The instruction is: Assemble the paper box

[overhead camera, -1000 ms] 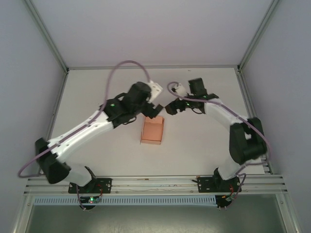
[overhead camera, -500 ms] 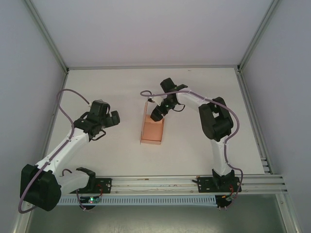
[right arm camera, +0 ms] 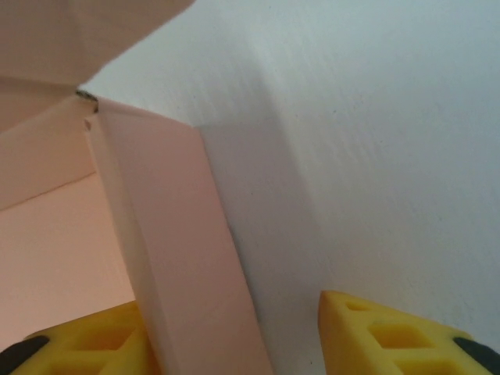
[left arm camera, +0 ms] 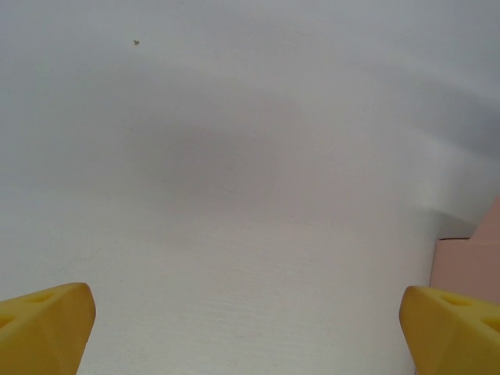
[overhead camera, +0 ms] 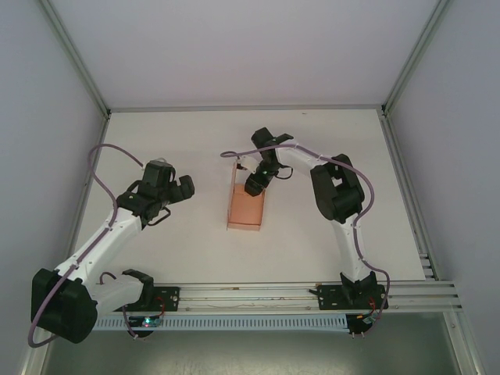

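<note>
one arm now works alone: left pincer [overhead camera: 176,190] retreated agape and empty, right pincer [overhead camera: 255,183] straddles, unclosed, a wall of the salmon-pink card box [overhead camera: 245,209].

A white bench [overhead camera: 180,242] takes up the middle of the top view, with pale walls [overhead camera: 234,47] closing it in at the upper, left and right sides. Metal struts [overhead camera: 74,55] slant through the upper corners. A slotted rail [overhead camera: 250,295] crosses the lower frame. In the left wrist view, a dark speck [left arm camera: 136,42] sits at upper left.
</note>
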Robot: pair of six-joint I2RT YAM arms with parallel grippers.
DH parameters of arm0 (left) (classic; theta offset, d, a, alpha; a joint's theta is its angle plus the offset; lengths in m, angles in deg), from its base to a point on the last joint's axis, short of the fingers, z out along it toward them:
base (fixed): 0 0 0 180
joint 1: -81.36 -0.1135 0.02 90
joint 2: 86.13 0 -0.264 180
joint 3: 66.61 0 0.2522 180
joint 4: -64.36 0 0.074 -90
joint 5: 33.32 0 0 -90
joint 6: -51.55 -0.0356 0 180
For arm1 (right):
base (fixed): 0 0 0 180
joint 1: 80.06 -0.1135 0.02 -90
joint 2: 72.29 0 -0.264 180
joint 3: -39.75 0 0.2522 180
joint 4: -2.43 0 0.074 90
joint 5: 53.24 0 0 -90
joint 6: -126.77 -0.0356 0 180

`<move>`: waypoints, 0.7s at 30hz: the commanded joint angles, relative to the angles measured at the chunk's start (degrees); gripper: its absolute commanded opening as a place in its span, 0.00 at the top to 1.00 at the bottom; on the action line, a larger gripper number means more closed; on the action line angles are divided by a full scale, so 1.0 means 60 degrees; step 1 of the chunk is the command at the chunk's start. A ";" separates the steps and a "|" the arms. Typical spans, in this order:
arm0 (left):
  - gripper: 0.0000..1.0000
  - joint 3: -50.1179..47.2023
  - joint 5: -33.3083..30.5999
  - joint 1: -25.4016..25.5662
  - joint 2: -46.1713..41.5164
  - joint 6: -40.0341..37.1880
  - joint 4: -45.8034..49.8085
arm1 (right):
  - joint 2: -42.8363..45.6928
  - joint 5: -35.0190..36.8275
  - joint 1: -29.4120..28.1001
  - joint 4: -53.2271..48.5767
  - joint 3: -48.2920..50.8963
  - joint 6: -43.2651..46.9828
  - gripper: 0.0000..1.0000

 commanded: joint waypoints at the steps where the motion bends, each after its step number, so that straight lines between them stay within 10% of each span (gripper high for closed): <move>1: 0.00 -0.0149 -0.0071 -0.0104 -0.0197 -0.0052 -0.0323 | -0.0138 0.0666 -0.0228 -0.0277 -0.0171 0.0008 0.61; 8: 0.00 -0.0132 0.0038 -0.0108 -0.0233 -0.0073 -0.0282 | 0.0250 0.2338 -0.0435 0.0963 0.0501 -0.1037 1.00; 21: 0.00 -0.0296 -0.0122 -0.0121 -0.0380 0.0356 -0.0450 | 0.4261 0.4541 -0.0710 0.6755 0.5158 -0.6750 1.00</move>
